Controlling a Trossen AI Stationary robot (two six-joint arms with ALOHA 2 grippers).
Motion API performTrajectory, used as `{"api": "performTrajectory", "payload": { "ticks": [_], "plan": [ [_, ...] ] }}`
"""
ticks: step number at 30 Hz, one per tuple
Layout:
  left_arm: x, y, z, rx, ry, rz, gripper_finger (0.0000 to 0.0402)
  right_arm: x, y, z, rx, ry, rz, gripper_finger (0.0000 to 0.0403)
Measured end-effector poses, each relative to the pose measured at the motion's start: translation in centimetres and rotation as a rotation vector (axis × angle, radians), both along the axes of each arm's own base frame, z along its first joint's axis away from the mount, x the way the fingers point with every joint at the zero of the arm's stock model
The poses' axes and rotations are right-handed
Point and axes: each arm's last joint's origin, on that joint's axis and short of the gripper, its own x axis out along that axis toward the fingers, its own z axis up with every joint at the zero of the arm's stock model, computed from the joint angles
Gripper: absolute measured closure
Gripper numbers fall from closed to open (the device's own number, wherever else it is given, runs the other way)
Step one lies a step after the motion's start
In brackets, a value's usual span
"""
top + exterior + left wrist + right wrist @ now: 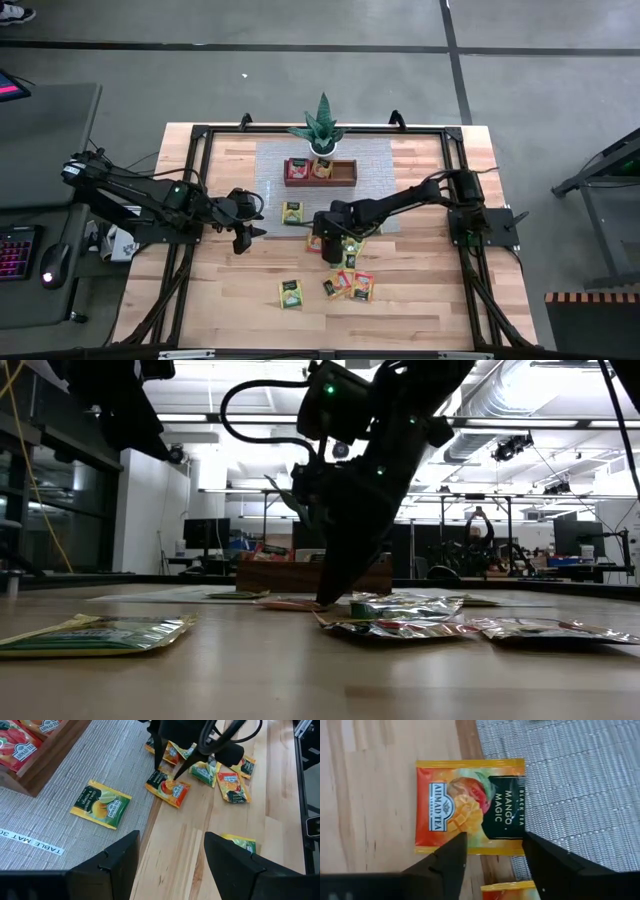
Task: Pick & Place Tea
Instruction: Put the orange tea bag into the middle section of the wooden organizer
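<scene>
An orange mango tea packet point(470, 805) lies flat, half on the wooden table and half on the grey mat's edge point(560, 780); it also shows in the left wrist view point(167, 787). My right gripper point(495, 852) is open and points down over it, one finger over the middle and one over an end of one long edge; in the low view it point(325, 598) reaches table level. My left gripper point(250, 228) is open and empty above the table, left of the mat. A yellow-green packet point(100, 804) lies flat on the mat. Several more packets point(350, 283) lie on the table nearer the front. My right gripper comes at the orange packet from above, pointing down, its fingertips point(452, 855) over the packet's long edge point(492, 851). The packet lies flat on the table and mat. I cannot tell whether the fingertips touch it.
A brown wooden tray point(345, 178) holding red and orange packets stands at the mat's far side, with a spiky green potted plant point(322, 128) behind it. A green-yellow packet point(290, 292) lies toward the front. A black frame point(200, 135) borders the table.
</scene>
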Motion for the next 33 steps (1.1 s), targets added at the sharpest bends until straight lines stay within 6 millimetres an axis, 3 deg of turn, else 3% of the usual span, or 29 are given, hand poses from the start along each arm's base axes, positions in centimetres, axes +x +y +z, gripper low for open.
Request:
{"api": "performTrajectory", "payload": {
  "ticks": [8,19,23,33],
  "plan": [
    [0.0,0.0,0.0,0.001,0.000,0.001,0.0182,-0.1,-0.1,-0.1,-0.010,0.010,-0.010,0.0299],
    [0.0,0.0,0.0,0.001,0.002,0.001,0.0182,-0.2,-0.1,-1.4,-0.007,0.059,-0.051,0.0355],
    [0.0,0.0,0.0,0.001,0.002,0.002,0.0182,-0.2,0.0,-1.6,0.015,0.061,-0.112,0.0395],
    [0.0,0.0,0.0,0.001,0.002,0.002,0.0182,0.7,0.8,0.6,-0.123,0.026,-0.105,0.0402]
  ]
}}
